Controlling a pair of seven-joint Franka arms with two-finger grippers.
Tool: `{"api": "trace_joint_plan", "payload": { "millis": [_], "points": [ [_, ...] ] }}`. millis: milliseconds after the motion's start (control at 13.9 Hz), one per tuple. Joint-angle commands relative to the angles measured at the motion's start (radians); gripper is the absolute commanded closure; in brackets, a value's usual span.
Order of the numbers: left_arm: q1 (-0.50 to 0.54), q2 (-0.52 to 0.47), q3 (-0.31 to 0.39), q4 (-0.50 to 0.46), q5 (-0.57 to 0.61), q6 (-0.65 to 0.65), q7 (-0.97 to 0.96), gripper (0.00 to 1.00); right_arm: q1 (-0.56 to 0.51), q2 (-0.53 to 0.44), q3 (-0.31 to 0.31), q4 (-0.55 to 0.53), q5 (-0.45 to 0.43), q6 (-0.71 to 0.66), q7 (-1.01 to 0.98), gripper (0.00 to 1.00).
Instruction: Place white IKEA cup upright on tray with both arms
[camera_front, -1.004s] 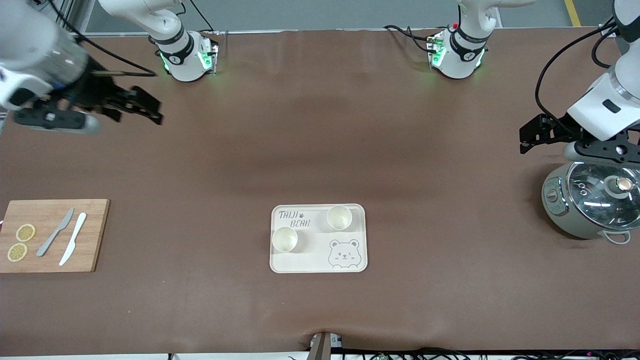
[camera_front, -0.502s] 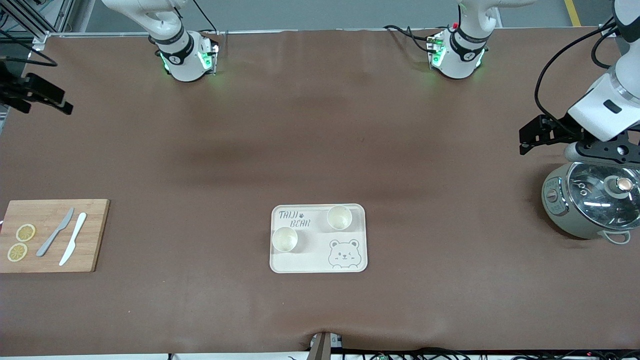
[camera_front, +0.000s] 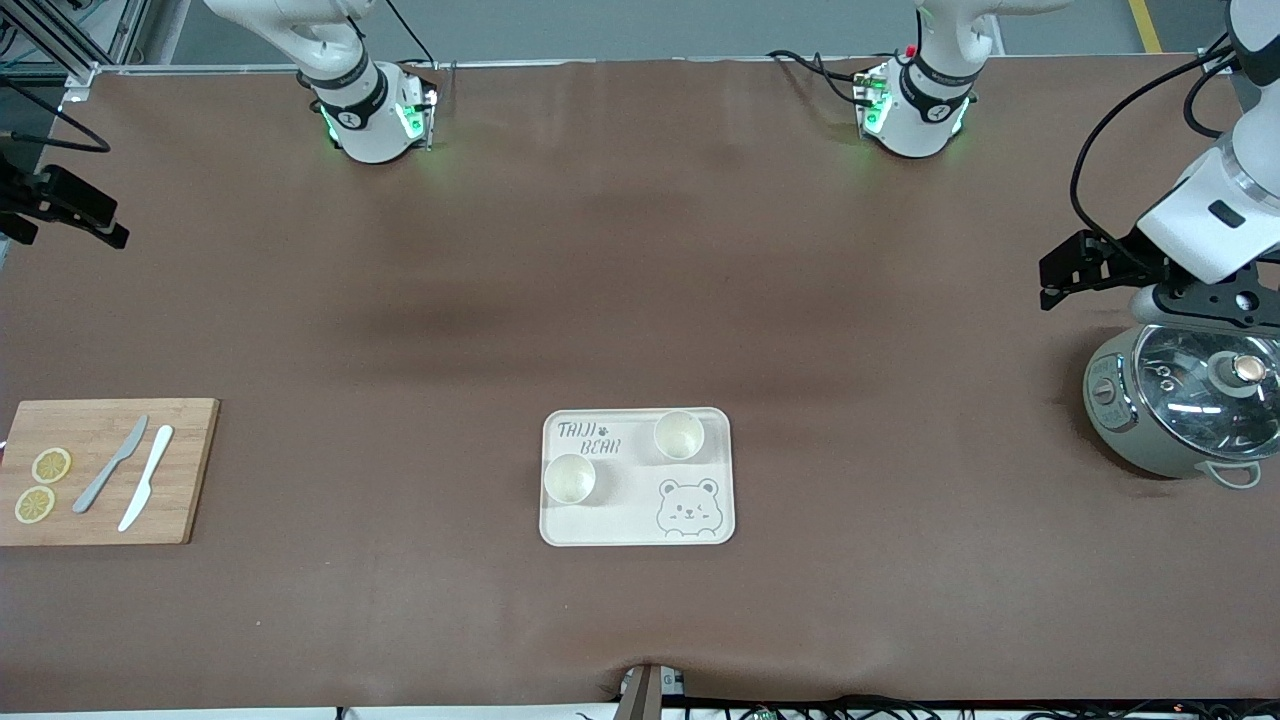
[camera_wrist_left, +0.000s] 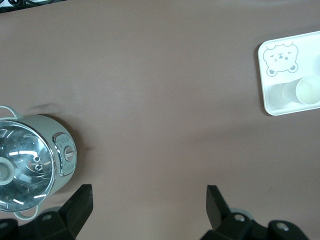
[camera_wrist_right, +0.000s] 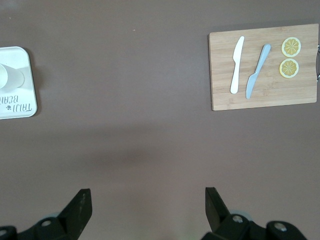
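Two white cups stand upright on the tray (camera_front: 637, 477) near the middle of the table: one cup (camera_front: 679, 435) by the tray's edge farther from the front camera, the other cup (camera_front: 570, 478) nearer to that camera and toward the right arm's end; both look empty, mouths up, and nothing else sits on the tray; by the look of it the placing is done. Such a cup is probably light, rigid and smooth, apt to slip or tip if pinched low, so the best hold would be across the rim or the upper wall, with gentle pressure.

The left gripper (camera_wrist_left: 150, 202) hangs over the table just beside the lidded pot (camera_front: 1185, 410), fingers spread wide and holding nothing; through the glass lid the pot's contents cannot be told. The right gripper (camera_wrist_right: 147, 202) hangs over the right arm's end of the table, fingers likewise spread and empty. The cutting board (camera_front: 105, 470) bears two knives and two lemon slices.
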Motion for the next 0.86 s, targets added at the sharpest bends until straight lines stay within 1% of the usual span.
{"api": "trace_joint_plan", "payload": {
  "millis": [0, 143, 789],
  "points": [
    [0.005, 0.001, -0.003, 0.005, -0.014, 0.007, -0.008, 0.00, 0.002, 0.001, 0.001, 0.001, -0.025, 0.005, -0.023, 0.00],
    [0.003, 0.001, -0.003, 0.003, -0.012, 0.007, -0.008, 0.00, -0.008, 0.001, -0.001, 0.001, -0.025, 0.005, -0.075, 0.00],
    [0.002, 0.001, -0.003, 0.005, -0.008, 0.007, -0.008, 0.00, -0.008, 0.004, -0.004, 0.007, -0.026, 0.003, -0.066, 0.00]
  ]
}}
